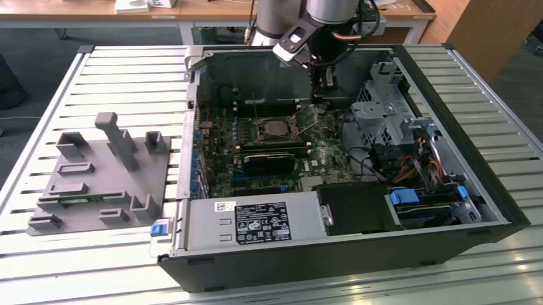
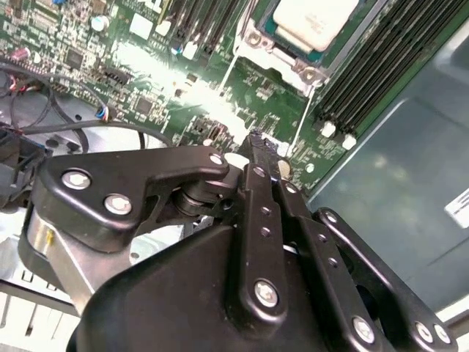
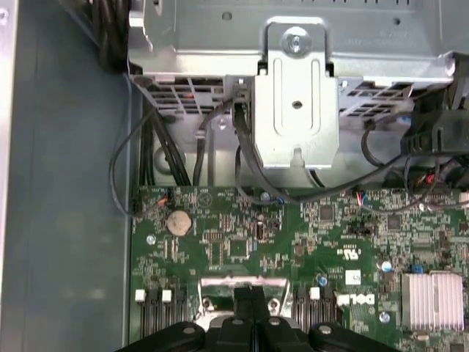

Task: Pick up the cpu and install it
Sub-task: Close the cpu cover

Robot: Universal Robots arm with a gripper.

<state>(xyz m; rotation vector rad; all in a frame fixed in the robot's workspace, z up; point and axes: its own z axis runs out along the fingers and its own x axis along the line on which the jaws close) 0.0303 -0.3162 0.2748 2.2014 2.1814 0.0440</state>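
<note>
The cpu [image 1: 276, 129] lies flat in the socket of the green motherboard [image 1: 318, 155], inside the open computer case [image 1: 339, 254]. In the second wrist view the cpu [image 2: 315, 20] shows its pale silver top within the socket's metal frame. My gripper [image 1: 320, 103] reaches down into the case just past the socket, on the side toward the exterior view's right. Its black fingers [image 2: 258, 183] are pressed together, and their tips sit low over the board by the socket's raised metal frame [image 3: 242, 284]. In the first wrist view the gripper [image 3: 253, 297] is shut, with nothing visible between the fingers.
A metal drive cage [image 1: 382, 111] and loose cables [image 1: 407, 166] crowd the case on the exterior view's right. A black block [image 1: 267, 162] sits below the socket, and a power supply [image 1: 254, 222] lies in front. A grey fixture tray [image 1: 93, 181] rests on the slatted table.
</note>
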